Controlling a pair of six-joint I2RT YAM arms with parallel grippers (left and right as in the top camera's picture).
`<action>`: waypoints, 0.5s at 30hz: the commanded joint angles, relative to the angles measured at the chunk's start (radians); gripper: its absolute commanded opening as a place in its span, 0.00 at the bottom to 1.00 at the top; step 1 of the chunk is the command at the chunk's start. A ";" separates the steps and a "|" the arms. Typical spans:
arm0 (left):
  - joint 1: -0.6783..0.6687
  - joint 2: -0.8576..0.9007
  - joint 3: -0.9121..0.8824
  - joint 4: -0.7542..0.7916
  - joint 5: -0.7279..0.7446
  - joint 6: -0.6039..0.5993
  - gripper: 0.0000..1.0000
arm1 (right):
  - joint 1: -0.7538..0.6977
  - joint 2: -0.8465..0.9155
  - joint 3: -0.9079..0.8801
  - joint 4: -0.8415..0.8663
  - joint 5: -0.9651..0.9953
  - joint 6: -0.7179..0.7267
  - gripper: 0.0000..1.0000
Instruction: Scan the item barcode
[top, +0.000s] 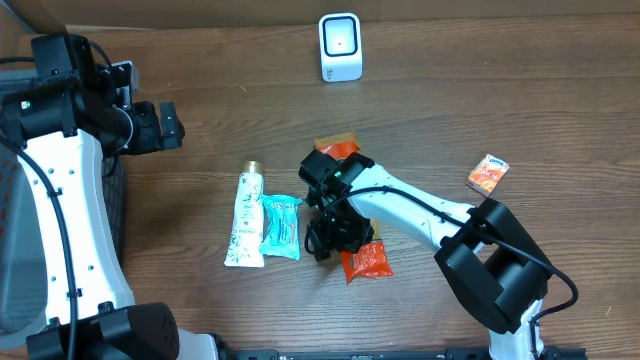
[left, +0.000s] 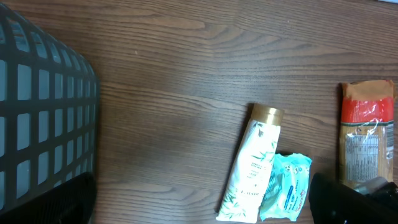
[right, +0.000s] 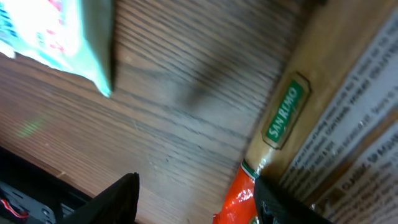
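A white barcode scanner (top: 340, 46) stands upright at the back of the table. An orange and brown pasta packet (top: 368, 260) lies mid-table, label side up (right: 348, 118), and is seen again at the right edge (left: 367, 134). My right gripper (top: 330, 232) hangs low over its left edge. In the right wrist view the right gripper (right: 196, 193) is open. One finger (right: 292, 205) overlaps the packet's edge, the other (right: 115, 199) is over bare wood. My left gripper (top: 165, 125) is open at the far left, raised, and holds nothing (left: 202, 211).
A white tube with a gold cap (top: 245, 215) (left: 255, 165) and a teal wipes packet (top: 281, 226) (left: 287, 186) lie side by side left of the pasta packet. A small orange sachet (top: 487, 173) lies at the right. A grey mesh basket (left: 37, 112) stands at the left.
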 joint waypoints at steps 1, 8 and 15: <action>-0.002 -0.004 0.013 0.004 0.001 0.015 1.00 | -0.029 -0.035 -0.014 -0.021 0.051 0.010 0.61; -0.002 -0.004 0.013 0.004 0.001 0.015 1.00 | -0.116 -0.035 -0.015 -0.060 0.208 0.051 0.61; -0.002 -0.004 0.013 0.004 0.001 0.015 1.00 | -0.296 -0.035 -0.015 0.064 0.294 0.060 0.62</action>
